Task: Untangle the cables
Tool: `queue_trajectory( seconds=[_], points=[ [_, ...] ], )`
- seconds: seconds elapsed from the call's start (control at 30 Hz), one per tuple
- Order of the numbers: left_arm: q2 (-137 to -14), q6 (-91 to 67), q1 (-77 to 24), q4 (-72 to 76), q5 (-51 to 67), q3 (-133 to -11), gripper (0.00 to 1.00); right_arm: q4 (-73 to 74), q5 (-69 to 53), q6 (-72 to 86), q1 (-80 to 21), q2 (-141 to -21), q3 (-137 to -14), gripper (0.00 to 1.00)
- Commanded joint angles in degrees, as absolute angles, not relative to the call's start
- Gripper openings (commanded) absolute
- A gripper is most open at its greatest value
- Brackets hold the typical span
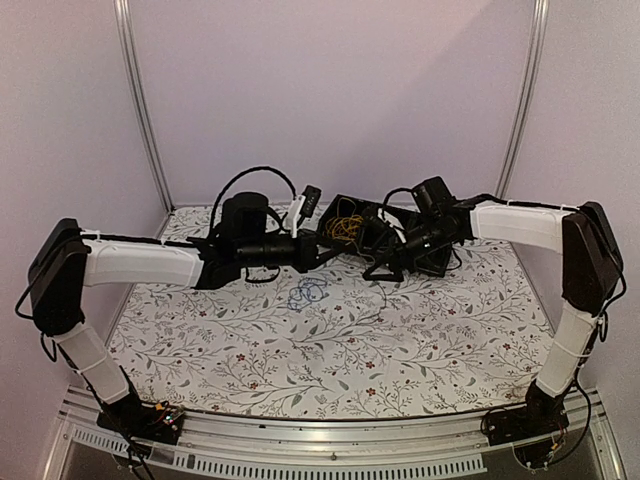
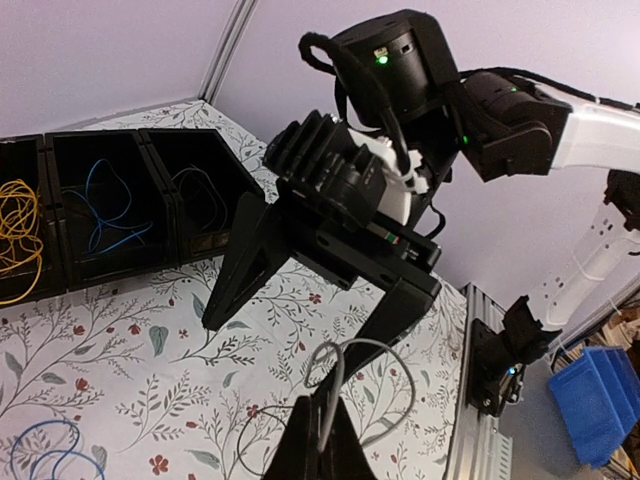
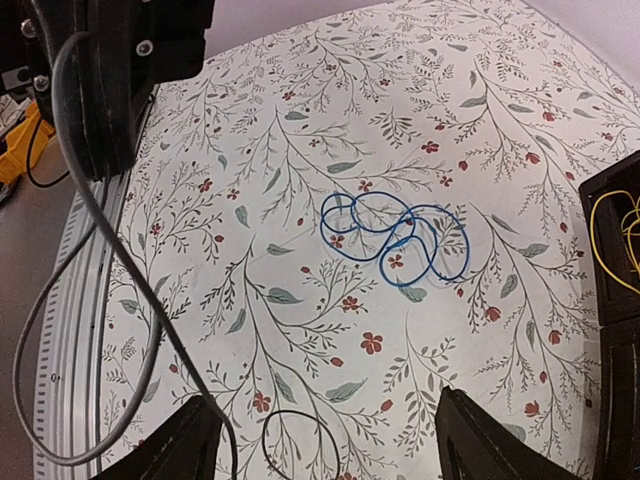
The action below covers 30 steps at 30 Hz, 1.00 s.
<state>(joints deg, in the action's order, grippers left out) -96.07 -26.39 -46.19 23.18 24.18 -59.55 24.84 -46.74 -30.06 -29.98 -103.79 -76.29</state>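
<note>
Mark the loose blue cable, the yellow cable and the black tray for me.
loose blue cable [image 3: 398, 238], right wrist view, strands crossing mid-tangle.
yellow cable [image 1: 347, 228], top external view, middle of the bundle.
black tray [image 2: 160, 190], left wrist view, divider wall.

Looped blue cable [image 3: 395, 240] lies on floral table [image 3: 300, 170], beyond the spread end effector [image 3: 322, 400].
</note>
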Motion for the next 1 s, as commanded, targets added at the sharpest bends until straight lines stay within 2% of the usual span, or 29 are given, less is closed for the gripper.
queue_trajectory(
  seconds=[0.0, 0.07, 0.1, 0.17, 0.23, 0.33, 0.43, 0.57, 0.63, 0.77, 0.97],
  points=[
    [-93.37, -26.62, -46.94, 24.65, 25.32, -60.56, 0.0, 27.02, -50.61, -31.13, -31.13, -105.81, -78.63, 0.76],
    [-93.14, -26.69, -46.94, 24.82, 25.48, -60.48, 0.0, 27.19, -51.58, -30.86, -31.16, -106.37, -78.8, 0.67],
    [-93.05, -26.7, -46.95, 24.91, 25.44, -60.39, 0.0, 27.36, -51.97, -30.79, -31.19, -106.79, -78.98, 0.58],
    [-92.97, -26.74, -46.96, 25.0, 25.48, -60.23, 0.0, 27.69, -52.41, -30.71, -31.16, -107.42, -79.54, 0.33],
    [-92.84, -26.81, -46.95, 25.19, 25.41, -59.91, 0.0, 27.9, -52.35, -30.67, -31.12, -107.78, -80.17, 0.14],
    [-92.87, -26.72, -46.94, 25.05, 25.02, -59.6, 0.0, 27.98, -51.69, -30.64, -30.93, -107.68, -80.78, 0.0],
    [-92.77, -26.55, -46.95, 24.69, 25.04, -59.41, 0.02, 28.33, -50.64, -30.54, -30.17, -107.34, -81.55, 0.0],
    [-93.0, -25.53, -46.93, 22.4, 24.24, -59.61, 0.3, 29.47, -48.36, -30.45, -27.06, -106.09, -83.0, 0.0],
    [-92.95, -24.99, -46.98, 21.78, 23.84, -59.2, 0.38, 30.0, -47.35, -30.63, -24.49, -105.1, -83.98, 0.0],
    [-93.05, -24.28, -46.91, 20.66, 23.52, -58.5, 0.43, 30.69, -46.07, -31.03, -18.36, -102.38, -85.49, 0.0],
    [-93.68, -23.51, -46.89, 18.49, 21.9, -58.61, 0.44, 30.96, -45.09, -33.64, -10.69, -100.74, -86.92, 0.0]
  ],
)
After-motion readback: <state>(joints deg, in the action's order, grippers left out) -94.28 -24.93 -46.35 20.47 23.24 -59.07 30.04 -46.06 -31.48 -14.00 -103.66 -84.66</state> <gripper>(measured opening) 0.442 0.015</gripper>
